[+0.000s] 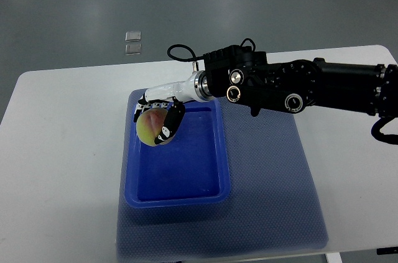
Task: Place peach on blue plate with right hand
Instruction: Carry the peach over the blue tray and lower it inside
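Top view: right hand (160, 112), white palm w/ black fingertips, reaches in from the right on a black jointed arm (298, 86) and is wrapped around the round yellow-red peach (151, 126); fingers curl over its top and right side, so grip looks firm. Peach sits over the far-left corner of the blue rectangular plastic plate (211, 157), which rests on a blue-grey mesh mat (280, 194) on the white table (62, 151). Can't tell if the peach touches the plate floor or hangs just above it. Step, by my read: transport still under way, placement next. Next move needs a short lowering, then fingers opening w/o nudging the fruit, since a round peach may roll toward the rim. Left arm not visible.
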Controlling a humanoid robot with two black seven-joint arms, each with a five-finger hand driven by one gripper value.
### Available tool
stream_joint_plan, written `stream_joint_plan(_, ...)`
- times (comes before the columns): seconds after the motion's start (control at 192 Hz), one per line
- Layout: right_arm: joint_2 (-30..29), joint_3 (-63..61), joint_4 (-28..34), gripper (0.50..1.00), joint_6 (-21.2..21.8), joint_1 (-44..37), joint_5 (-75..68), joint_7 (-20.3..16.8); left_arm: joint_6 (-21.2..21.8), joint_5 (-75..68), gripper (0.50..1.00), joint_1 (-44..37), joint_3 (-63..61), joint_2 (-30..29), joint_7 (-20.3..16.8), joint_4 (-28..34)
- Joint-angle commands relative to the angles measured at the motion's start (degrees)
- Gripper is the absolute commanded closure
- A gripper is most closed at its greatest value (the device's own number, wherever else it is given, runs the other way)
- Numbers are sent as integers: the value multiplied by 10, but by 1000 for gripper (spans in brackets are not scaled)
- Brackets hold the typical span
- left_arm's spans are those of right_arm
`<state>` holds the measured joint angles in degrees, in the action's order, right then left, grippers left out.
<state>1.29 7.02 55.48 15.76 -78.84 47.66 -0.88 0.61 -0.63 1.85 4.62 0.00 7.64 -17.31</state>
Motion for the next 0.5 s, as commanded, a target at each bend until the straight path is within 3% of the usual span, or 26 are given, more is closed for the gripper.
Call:
stream_joint_plan(0.0,-13,-2,-7,998,-3,31,8,1,0,0,500,0,0,0,0,-1)
stream_joint_plan(0.427,-13,0,-35,957,-6,73,54,3,0,0,500,1,1,0,0,0)
stream_joint_plan(0.433,-13,0,-35,926,-6,75,55,3,0,0,500,0,1,0,0,0)
stream_joint_plan(0.495,-13,1,-35,865,-5,76,55,4,0,0,500,0,0,0,0,0)
